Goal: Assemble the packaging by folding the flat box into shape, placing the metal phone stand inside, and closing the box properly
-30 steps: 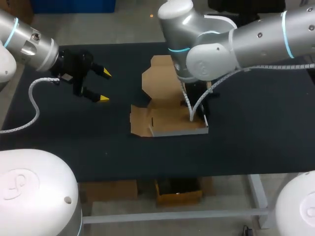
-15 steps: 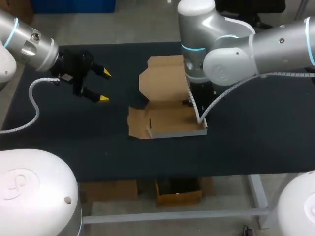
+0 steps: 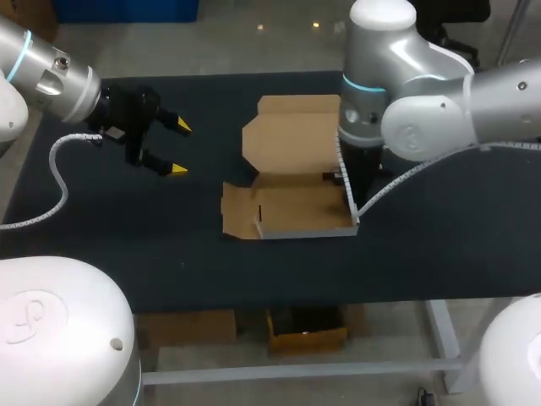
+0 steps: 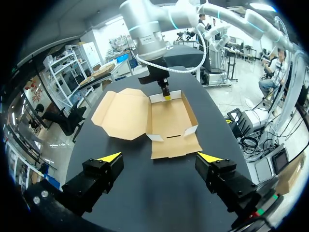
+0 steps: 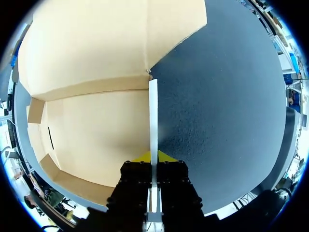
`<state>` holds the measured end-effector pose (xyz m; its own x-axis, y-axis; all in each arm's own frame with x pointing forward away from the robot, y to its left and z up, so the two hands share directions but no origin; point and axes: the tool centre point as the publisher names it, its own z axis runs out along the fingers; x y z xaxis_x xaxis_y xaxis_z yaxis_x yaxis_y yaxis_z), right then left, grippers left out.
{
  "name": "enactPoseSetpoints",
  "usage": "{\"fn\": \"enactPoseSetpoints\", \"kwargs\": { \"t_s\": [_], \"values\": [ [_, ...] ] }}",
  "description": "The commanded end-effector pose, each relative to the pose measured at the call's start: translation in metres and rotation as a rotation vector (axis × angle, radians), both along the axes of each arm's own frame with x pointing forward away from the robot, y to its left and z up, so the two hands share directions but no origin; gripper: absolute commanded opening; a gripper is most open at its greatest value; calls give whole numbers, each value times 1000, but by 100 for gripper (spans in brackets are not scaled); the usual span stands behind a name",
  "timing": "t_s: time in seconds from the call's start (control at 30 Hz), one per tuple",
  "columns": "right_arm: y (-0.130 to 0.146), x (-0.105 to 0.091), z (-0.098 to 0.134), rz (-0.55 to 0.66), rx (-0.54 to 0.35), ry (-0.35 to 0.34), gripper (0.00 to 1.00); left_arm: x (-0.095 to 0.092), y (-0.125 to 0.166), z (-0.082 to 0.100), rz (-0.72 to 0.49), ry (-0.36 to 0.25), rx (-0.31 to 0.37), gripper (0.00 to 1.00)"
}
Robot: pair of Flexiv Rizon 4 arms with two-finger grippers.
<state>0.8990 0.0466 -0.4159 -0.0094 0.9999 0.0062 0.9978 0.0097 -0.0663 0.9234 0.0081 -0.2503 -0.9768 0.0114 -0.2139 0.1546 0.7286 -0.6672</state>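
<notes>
Right gripper (image 5: 153,155) clamped on box (image 3: 292,207) side wall (image 5: 153,116); shifted rightward since 1 s ago. Left gripper (image 3: 180,148) fingers wide apart, unmoved.

A dark-topped table (image 3: 439,245) carries a half-folded cardboard box (image 3: 296,207) near its middle. The box's lid lies open and flat toward the far edge.

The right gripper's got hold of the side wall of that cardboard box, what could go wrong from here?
The right gripper is shut on the thin upright side wall of the brown cardboard box; a pull could crease or tear it. The left gripper hovers open, apart from the box, so nothing steadies it and it may slide on the black table.
</notes>
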Motion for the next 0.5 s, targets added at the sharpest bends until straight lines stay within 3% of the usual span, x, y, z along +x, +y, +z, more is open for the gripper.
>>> {"fn": "enactPoseSetpoints", "kwargs": {
  "t_s": [0.03,0.5],
  "values": [
    [-1,-2,0,-4,6,-5,0,0,0,1,-1,3,2,100],
    [1,3,-1,-7,-2,28,0,0,0,1,-1,3,2,100]
  ]
}}
